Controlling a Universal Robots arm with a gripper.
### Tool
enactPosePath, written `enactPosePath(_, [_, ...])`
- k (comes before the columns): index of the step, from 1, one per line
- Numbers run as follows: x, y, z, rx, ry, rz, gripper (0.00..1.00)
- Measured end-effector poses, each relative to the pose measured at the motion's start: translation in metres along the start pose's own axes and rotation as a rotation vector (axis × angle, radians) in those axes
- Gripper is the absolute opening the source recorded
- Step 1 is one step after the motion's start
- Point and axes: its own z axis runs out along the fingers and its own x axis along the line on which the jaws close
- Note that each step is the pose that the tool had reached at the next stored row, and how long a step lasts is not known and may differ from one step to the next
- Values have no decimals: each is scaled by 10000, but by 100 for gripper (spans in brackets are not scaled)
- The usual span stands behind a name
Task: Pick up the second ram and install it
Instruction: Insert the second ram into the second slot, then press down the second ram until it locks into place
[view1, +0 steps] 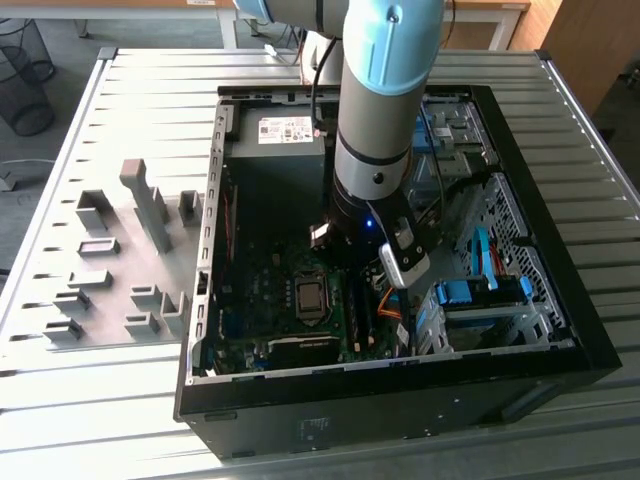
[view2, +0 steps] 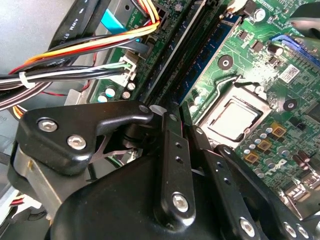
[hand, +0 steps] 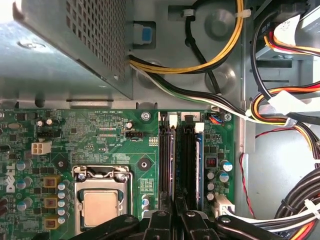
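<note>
My gripper (view1: 352, 288) reaches down inside the open computer case (view1: 560, 340), at the memory slots (hand: 189, 165) beside the processor socket (hand: 102, 200). In both wrist views the two black fingers (hand: 161, 220) stand almost together over the slots, with the gripper (hand: 175, 214) centred on a thin stick seen edge-on. That stick is the second ram (hand: 173, 160); it stands upright in a slot and runs between the fingers. Another stick with dark chips (hand: 165, 160) sits two slots over from it. The gripper (view2: 184, 124) hides the ram's near end.
Bundles of coloured cables (hand: 280, 110) hang close beside the slots. The power supply box (view1: 275, 130) fills the case's far end, and a drive cage with blue clips (view1: 480, 290) is on the exterior view's right. Grey fixture blocks (view1: 150, 210) stand on the slatted table, left of the case.
</note>
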Motion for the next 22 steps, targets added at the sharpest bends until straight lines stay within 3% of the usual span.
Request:
enactPosePath(5, [0,0,-10,0,0,1,21])
enactPosePath(13, [1,1,-249,0,2,0,21])
enactPosePath(18, [0,2,-255,-2,1,0,10])
enactPosePath(22, [-4,2,-241,-1,1,-1,10])
